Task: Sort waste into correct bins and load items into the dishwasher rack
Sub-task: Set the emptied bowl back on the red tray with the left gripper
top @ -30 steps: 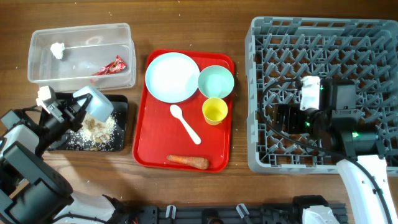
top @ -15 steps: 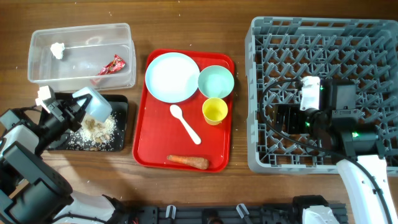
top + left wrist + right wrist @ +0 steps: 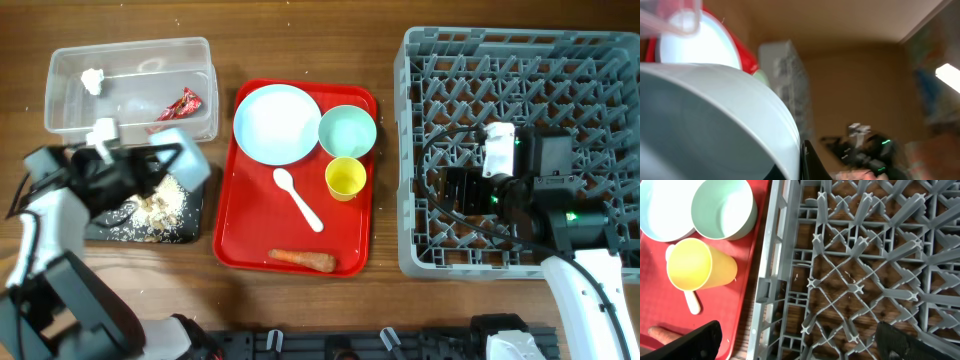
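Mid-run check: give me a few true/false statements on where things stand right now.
1. The right end effector is open above the rack. True.
2. The left end effector holds the blue bowl over the black tray. True.
3. The wrapper is in the black tray. False: it lies in the clear tub.
4. The cup is in the rack. False: it stands on the red tray.
5. The carrot lies on the red tray. True.

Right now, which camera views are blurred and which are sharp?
Left wrist: badly smeared, the light blue round bowl fills the lower left. Overhead: sharp, streaked only around that bowl. Right wrist: crisp on the grey pegged plastic rack.
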You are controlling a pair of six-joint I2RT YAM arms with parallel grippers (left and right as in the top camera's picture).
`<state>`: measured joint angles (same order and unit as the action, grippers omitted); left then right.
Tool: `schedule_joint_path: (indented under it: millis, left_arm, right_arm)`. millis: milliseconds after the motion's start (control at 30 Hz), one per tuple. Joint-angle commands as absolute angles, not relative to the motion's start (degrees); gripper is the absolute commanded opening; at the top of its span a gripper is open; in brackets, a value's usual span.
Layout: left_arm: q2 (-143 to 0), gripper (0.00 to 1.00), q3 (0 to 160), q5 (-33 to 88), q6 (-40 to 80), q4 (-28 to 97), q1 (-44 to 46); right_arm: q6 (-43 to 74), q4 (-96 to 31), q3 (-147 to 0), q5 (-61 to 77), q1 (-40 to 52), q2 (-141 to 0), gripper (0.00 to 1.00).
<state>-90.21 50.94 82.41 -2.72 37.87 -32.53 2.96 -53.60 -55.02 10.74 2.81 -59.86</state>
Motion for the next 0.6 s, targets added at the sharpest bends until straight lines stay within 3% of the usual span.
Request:
schedule_joint_path:
  millis: [0, 100, 267, 467, 500, 567]
  left_arm:
    - [-85.80, 0.04, 50.96, 64.99, -0.05, 37.74, -22.98]
    - [-85.25, 0.04, 50.96, 56.10, 1.10, 37.71, -13.76]
    - [-85.27, 0.04, 50.96, 27.33, 6.85, 37.45, 3.99]
    - [-85.30, 0.04, 50.94, 11.27, 11.44, 36.05, 18.04]
    - [-85.30, 0.05, 50.94, 9.82, 11.44, 36.07, 19.42]
    - [-85.30, 0.20, 50.94, 9.06, 11.42, 35.86, 21.26]
  right_arm:
    - [3.62, -52.80, -56.55, 11.73, 3.01, -60.18, 1.00]
    - [3.64, -52.16, -56.55, 11.73, 3.01, -60.18, 1.00]
    - [3.60, -52.14, -56.55, 11.73, 3.01, -60.18, 1.00]
    - [3.62, -52.16, -56.55, 11.73, 3.01, -60.18, 1.00]
    - [3.62, -52.18, -56.55, 11.73, 3.01, -60.18, 1.00]
    - [3.60, -52.18, -56.55, 11.73, 3.01, -60.18, 0.99]
